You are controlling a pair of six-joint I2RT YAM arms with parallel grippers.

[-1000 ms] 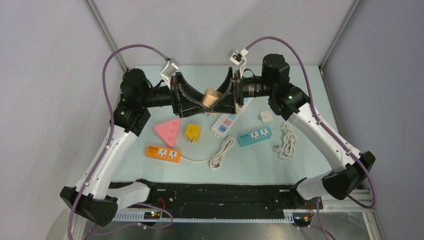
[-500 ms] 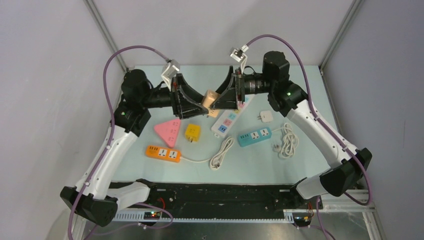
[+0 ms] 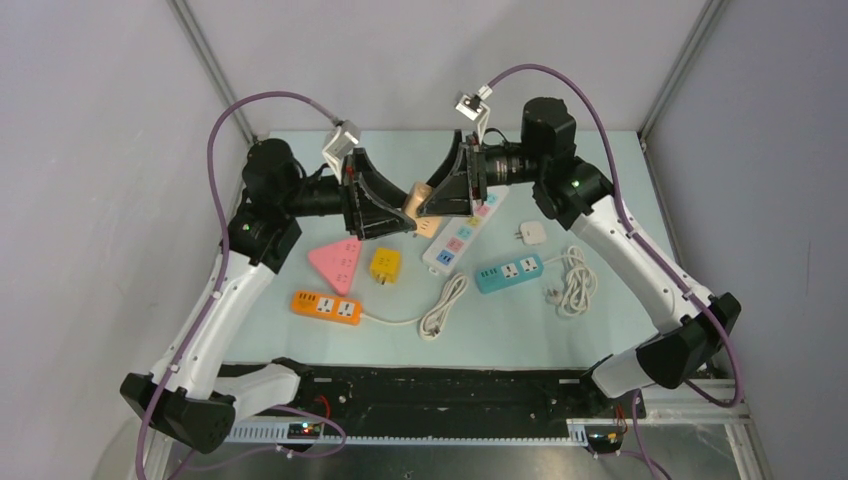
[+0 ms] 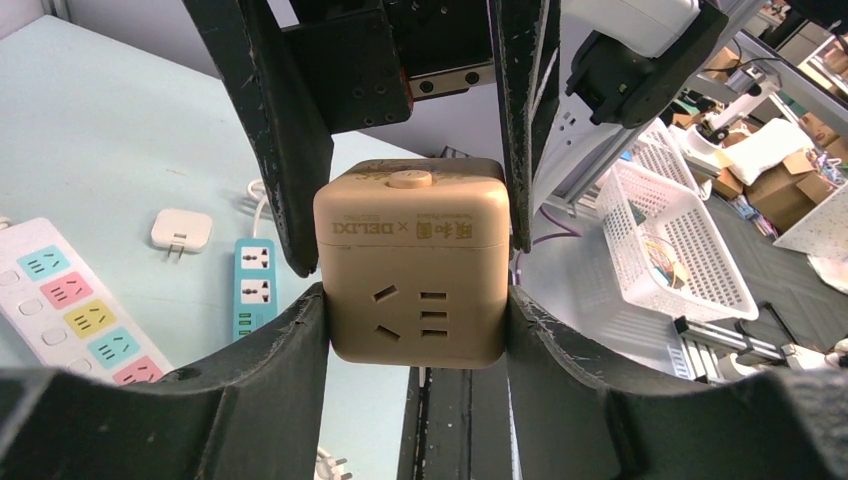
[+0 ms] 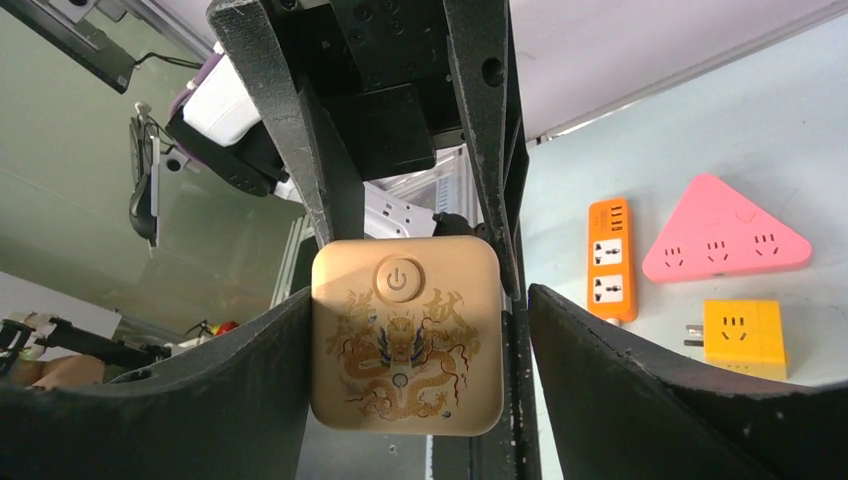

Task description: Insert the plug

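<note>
My left gripper (image 4: 415, 305) clamps the tan plastic cube socket (image 4: 415, 250); only the right wrist view shows my right gripper (image 5: 420, 300) parted, loose around it.

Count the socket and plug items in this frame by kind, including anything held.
Power strips: 3 (orange strip, white strip, teal strip)
Cube sockets: 3 (tan cube, held aloft; another tan cube, on the table; yellow cube)
Triangular sockets: 1 (pink triangle)
Plug adapters: 1 (white plug adapter)
Total: 8
</note>
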